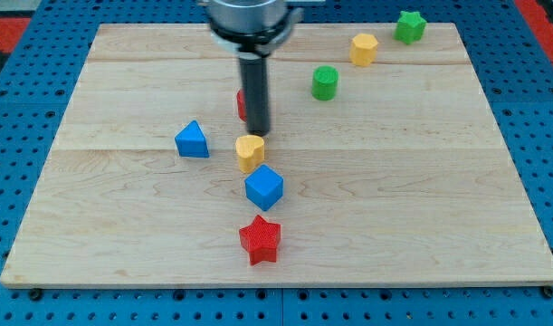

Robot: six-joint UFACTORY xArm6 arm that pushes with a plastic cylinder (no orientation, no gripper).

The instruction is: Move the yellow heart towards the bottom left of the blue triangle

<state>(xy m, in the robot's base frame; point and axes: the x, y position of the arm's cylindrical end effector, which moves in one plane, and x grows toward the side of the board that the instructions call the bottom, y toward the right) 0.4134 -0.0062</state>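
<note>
The yellow heart [250, 151] lies near the board's middle, to the right of the blue triangle [193, 140] and level with its lower edge. My tip [259, 135] stands just above the heart's upper right edge, touching or almost touching it. The rod hides most of a red block [242, 104] behind it.
A blue cube [263, 187] lies just below the heart, and a red star [260, 239] below that. A green cylinder [325, 82], a yellow hexagon [364, 49] and a green star [409, 26] sit toward the top right of the wooden board [421, 199].
</note>
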